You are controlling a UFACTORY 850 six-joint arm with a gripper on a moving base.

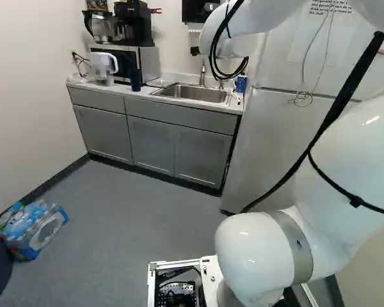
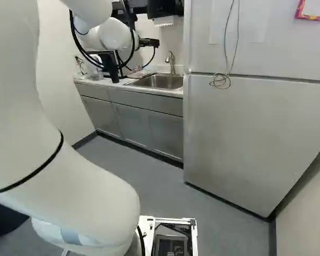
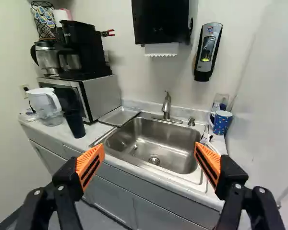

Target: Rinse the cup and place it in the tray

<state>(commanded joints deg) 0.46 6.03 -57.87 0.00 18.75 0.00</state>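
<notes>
Ahead of the tool (image 2: 149, 42) stands the spotted cup (image 3: 222, 123).

The white arm (image 2: 58, 170) rises from the base in thick, rounded links and stretches ahead, its far part held high. One bulging joint (image 1: 262, 256) carries a grey band. A thin black strap (image 1: 355, 201) circles the link above it, and black cables (image 1: 225, 61) loop around the white wrist (image 2: 115, 34). Beyond the wrist is the black pincer (image 2: 149, 42), seen only in part there. Close up, its two fingers stand well apart, wide open, their orange pads (image 3: 90, 165) angled inward toward the tips and roughly level.
</notes>
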